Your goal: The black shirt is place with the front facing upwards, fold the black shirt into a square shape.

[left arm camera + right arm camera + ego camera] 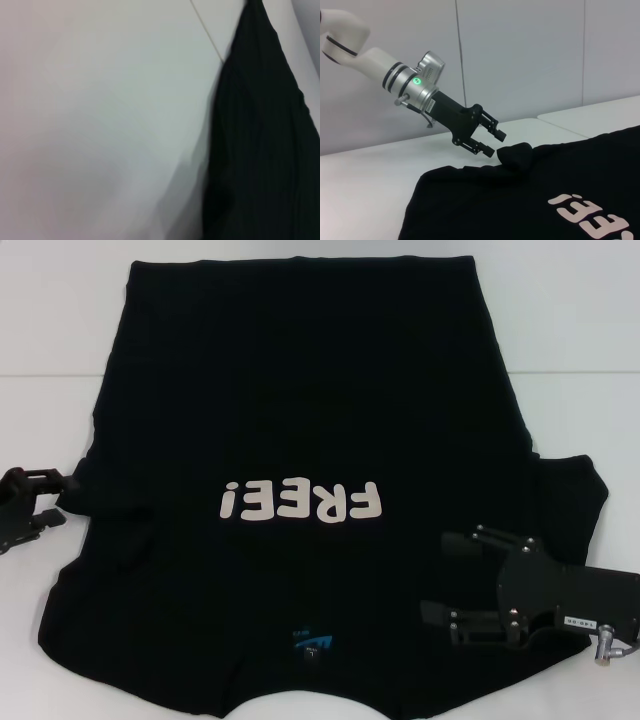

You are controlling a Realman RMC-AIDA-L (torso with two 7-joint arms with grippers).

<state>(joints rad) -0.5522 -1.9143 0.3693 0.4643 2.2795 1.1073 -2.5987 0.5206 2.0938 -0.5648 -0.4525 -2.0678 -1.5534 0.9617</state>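
The black shirt [300,400] lies spread flat on the white table [560,330], front up. Its cream "FREE!" lettering [300,502] and blue neck label [310,642] are toward me. My left gripper [52,498] is at the shirt's left edge, just off the cloth. In the right wrist view the left gripper [496,143] is open and empty beside a bunched-up sleeve [516,154]. My right gripper [440,577] hovers open over the shirt near its right shoulder, fingers pointing inward. The right sleeve [575,495] lies spread out. The left wrist view shows only shirt cloth [260,150] and table.
White tabletop [100,125] surrounds the shirt on the left, right and far sides. A seam between table panels [535,119] runs behind the shirt. The shirt's near edge reaches the bottom of the head view.
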